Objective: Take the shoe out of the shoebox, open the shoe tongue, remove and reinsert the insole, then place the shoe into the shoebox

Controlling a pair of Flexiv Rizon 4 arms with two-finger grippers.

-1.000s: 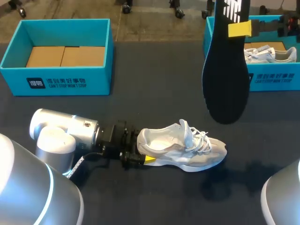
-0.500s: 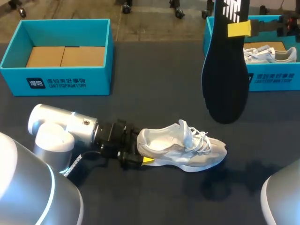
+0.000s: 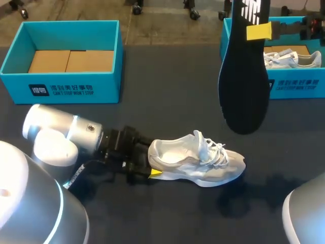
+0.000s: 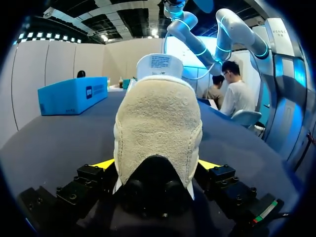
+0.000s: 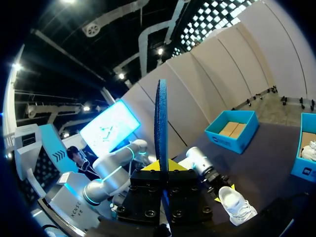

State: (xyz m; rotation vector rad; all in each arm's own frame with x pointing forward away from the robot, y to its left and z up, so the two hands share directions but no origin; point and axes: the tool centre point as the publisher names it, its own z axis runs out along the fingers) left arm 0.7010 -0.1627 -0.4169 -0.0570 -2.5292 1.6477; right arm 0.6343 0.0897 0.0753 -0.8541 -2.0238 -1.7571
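Change: since a second ago the left arm (image 3: 66, 134) has slid its silver joint toward 9 o'clock, and the yellow tip of the left gripper (image 3: 147, 161) has drawn back slightly the same way along the heel. The shoe (image 3: 198, 160), the insole (image 3: 244, 86) and both boxes lie where they did.
Table (image 3: 167, 76): dark cloth under everything.
Left arm: comes in from 8 o'clock and lies low over the table, its wrist pointing toward 3 o'clock.
Left shoebox (image 3: 61, 86): teal, at 10 o'clock, open, with bare cardboard inside.
Right shoebox (image 3: 299, 86): teal, at 2 o'clock, with a second shoe (image 3: 292, 57) lying in it.
Insole: dark, hanging upright in the air at 1 o'clock, in front of the right shoebox, its rounded end down.
Shoe: pale grey and white, out of the box, on the table at 6 o'clock, heel toward 9, toe toward 3, tongue raised.
Right gripper (image 3: 256, 31): clamped on the insole's upper part. Its wrist view shows the insole (image 5: 161, 123) edge-on between the closed fingers (image 5: 161, 168).
Left gripper, wrist view (image 4: 158, 165): fingers spread wide, one yellow tip pressed to each side of the shoe's heel (image 4: 158, 128), gripping it.
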